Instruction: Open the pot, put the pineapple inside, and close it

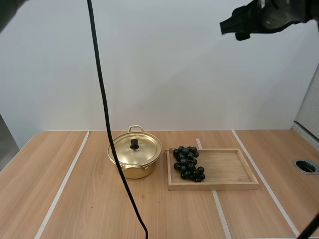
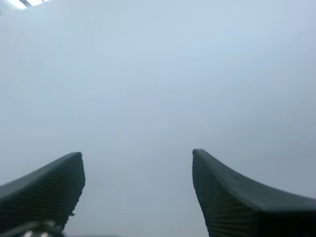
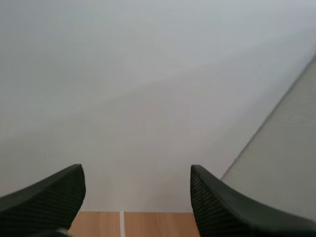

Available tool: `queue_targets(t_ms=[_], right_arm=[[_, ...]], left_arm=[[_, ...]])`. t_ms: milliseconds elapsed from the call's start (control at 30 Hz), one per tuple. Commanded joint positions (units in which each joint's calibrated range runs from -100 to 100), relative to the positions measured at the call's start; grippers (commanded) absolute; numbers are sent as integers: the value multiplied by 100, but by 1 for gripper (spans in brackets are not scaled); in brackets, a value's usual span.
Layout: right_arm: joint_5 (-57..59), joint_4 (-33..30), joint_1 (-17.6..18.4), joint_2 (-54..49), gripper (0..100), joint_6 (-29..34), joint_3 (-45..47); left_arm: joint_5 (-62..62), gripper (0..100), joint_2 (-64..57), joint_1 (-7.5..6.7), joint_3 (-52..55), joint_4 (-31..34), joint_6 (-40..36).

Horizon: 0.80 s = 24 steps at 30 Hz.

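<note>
The gold pot (image 1: 130, 172) stands on the table (image 1: 75, 199), its black-knobbed lid (image 1: 143, 149) on. Near it, dark grapes (image 1: 188, 163) lie at the wooden tray's (image 1: 234, 172) near-pot end. Our left gripper (image 2: 138, 192) and right gripper (image 3: 137, 197) both gape wide, holding nothing.
</note>
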Motion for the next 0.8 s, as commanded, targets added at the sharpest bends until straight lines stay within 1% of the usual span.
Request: queue_targets(t_ms=[0,133,200,233,300,333,367,467,500,533,567,667,733,767], right_arm=[[-128,274,-18,140,100,-338,-37],[-213,396,-18,198,100,-338,-37],[-381,406,-18,202,100,-338,-37],[-464,406,-18,202,95,-338,-37],[-562,406,-18,202,74,-254,-37],[-581,406,-18,202,61,-217,-37],[-581,406,-18,202,47,-166,-37],[-581,419,-18,202,0,5,-37],[-581,419,-18,202,0,86,-37],[-581,419,-18,202,0,132,-37],[-581,454,-18,202,0,132,-37],[-560,712,-18,202,0,61,-37],[-275,858,-18,202,0,61,-37],[-72,941,-18,202,0,61,-37]], left_arm=[[290,100,-339,-11,-39,-120,-91],[1155,100,-701,-11,-39,-120,-91],[1329,100,-827,-11,-39,-97,-91],[1370,100,-878,-11,-39,-64,-91],[1555,100,-977,-11,-39,26,-158],[1708,100,-1030,-11,-39,104,-277],[1858,100,-1070,-11,-39,184,-390],[2343,100,-1241,-11,50,458,-673],[2460,100,-1287,-11,98,553,-682],[2501,97,-1359,-11,143,665,-682],[2525,89,-1408,-11,196,777,-682],[2525,61,-1597,-11,270,1115,-707],[2548,37,-1757,-11,266,1256,-923],[2548,27,-1836,-11,266,1255,-1068]])
